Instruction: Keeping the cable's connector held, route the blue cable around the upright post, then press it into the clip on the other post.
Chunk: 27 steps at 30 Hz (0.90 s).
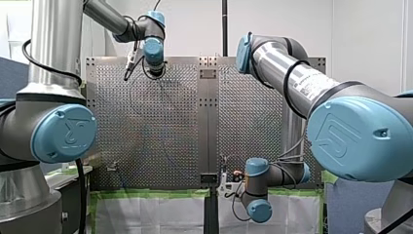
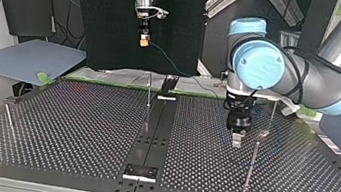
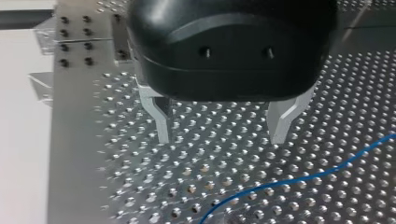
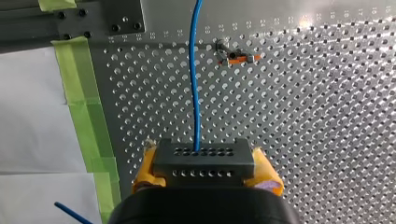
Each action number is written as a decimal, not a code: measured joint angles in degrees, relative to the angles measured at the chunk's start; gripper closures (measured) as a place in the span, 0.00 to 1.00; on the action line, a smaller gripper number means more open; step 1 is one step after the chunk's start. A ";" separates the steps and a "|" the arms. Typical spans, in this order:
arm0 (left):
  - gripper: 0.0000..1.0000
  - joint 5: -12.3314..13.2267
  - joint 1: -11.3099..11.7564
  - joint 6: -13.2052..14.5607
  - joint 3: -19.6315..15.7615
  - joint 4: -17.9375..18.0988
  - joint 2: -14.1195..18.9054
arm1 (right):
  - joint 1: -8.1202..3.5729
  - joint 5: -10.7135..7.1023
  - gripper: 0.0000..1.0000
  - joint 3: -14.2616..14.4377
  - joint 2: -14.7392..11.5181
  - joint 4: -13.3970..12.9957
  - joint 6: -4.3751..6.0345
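A UR logo marks my left arm's joint cap (image 1: pixel 65 133) and my right arm's joint cap (image 1: pixel 359 136).

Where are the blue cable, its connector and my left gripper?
blue cable (image 4: pixel 194 74): right wrist view, on the middle of its straight run.
connector (image 4: pixel 203 161): right wrist view, on its black face with holes.
left gripper (image 3: pixel 219 139): left wrist view, midway between its fingertips.

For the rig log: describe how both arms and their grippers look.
My left arm and my right arm are silver tubes with light-blue joint caps and black cables. My left gripper has a black rounded body with bare metal jaws; my right gripper has yellow-padded jaws.
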 joint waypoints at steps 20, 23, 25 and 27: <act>0.02 -4.34 -3.43 9.59 0.00 6.27 -4.39 | 1.20 -0.02 1.00 -0.19 -0.01 0.08 -0.27; 0.02 -4.28 -3.95 10.82 0.07 6.75 -4.78 | 1.43 -0.03 1.00 -0.21 -0.01 -0.01 -0.22; 0.02 -4.36 -4.25 11.07 0.27 6.85 -5.19 | 1.54 -0.03 1.00 -0.21 -0.02 -0.06 -0.17; 0.02 -4.56 -4.69 11.18 0.76 6.87 -5.86 | 1.63 -0.02 1.00 -0.21 -0.01 -0.11 -0.13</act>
